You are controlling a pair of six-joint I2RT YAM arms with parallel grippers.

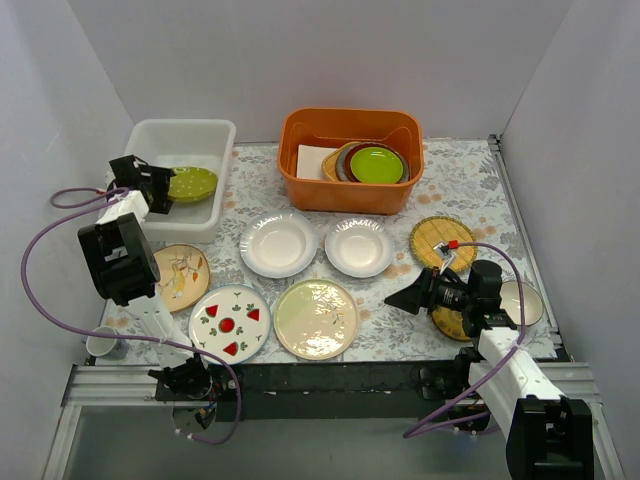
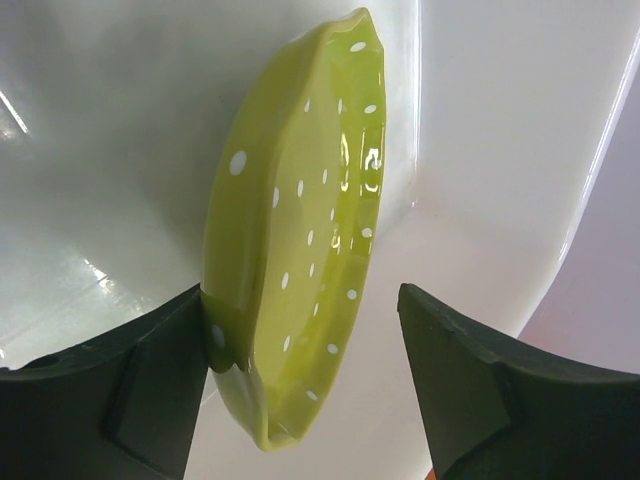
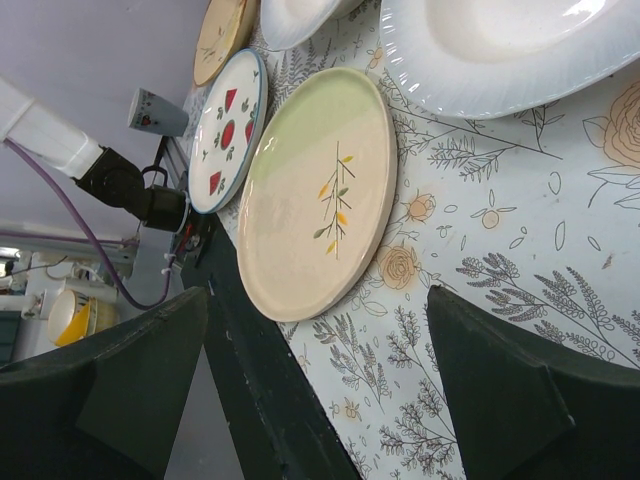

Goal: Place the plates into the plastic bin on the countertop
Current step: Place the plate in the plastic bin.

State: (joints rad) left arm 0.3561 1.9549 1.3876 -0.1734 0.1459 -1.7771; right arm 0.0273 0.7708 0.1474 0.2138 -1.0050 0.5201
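Jaws of the left gripper (image 2: 300, 300) stand apart around the dotted plate (image 2: 300, 180), tilted inside the bin (image 1: 180, 145), while the right gripper (image 3: 318, 300) hangs wide open near the cream plate (image 3: 315, 190)

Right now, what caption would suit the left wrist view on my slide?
Open left end effector straddling a green dotted plate inside the white plastic bin.

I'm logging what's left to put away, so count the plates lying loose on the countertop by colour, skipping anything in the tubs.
White plates: 2
Yellow woven plate: 1
Peach plate: 1
Red-fruit plate: 1
Pale green-cream plate: 1
Pale plate, partly hidden: 1
Dark-gold plate, partly hidden: 1
Total: 8
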